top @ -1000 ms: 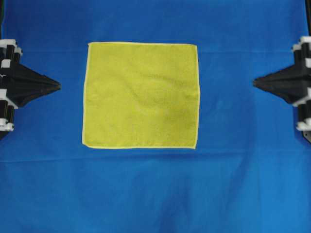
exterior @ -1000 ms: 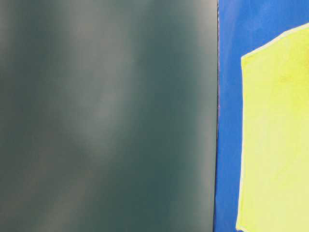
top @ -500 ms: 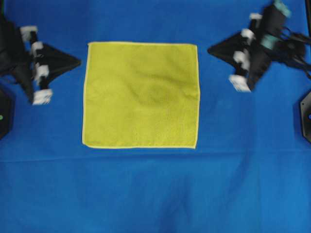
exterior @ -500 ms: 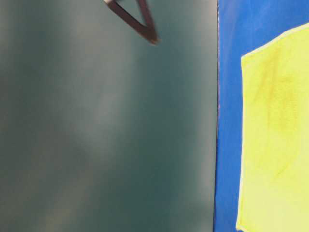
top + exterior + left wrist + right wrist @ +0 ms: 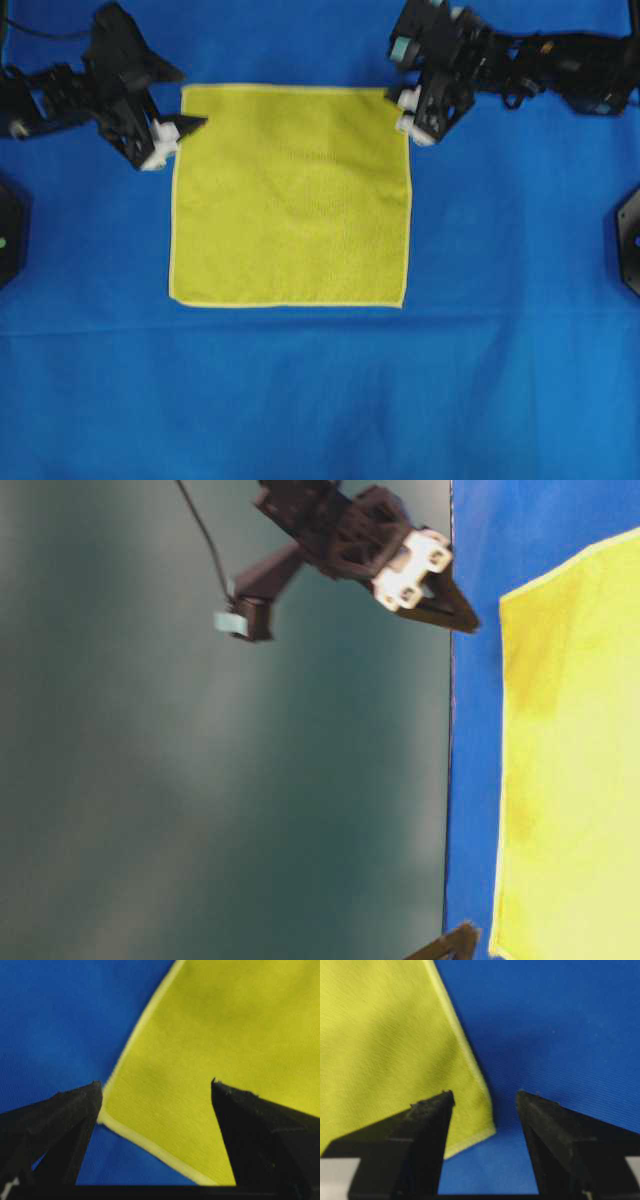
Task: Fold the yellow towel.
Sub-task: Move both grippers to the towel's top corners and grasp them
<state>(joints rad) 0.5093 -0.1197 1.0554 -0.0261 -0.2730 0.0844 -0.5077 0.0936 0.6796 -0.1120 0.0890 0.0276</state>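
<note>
Yellow towel [image 5: 290, 195] is spread flat and square on the blue cloth [image 5: 320, 400], nearer the far edge of that cloth than the near one, with its paler hem showing all round. The left gripper [image 5: 178, 130] is placed at the towel's far left corner, and its jaws are seen spread wide in the left wrist view, one finger [image 5: 70, 1115] over blue cloth just outside the hem, the other over the yellow weave. The right gripper [image 5: 405, 112] is placed at the far right corner, jaws likewise parted, the corner hem lying between the two fingers [image 5: 420, 1130]. Nothing is gripped by either. Whether the fingertips touch the fabric cannot be told.
</note>
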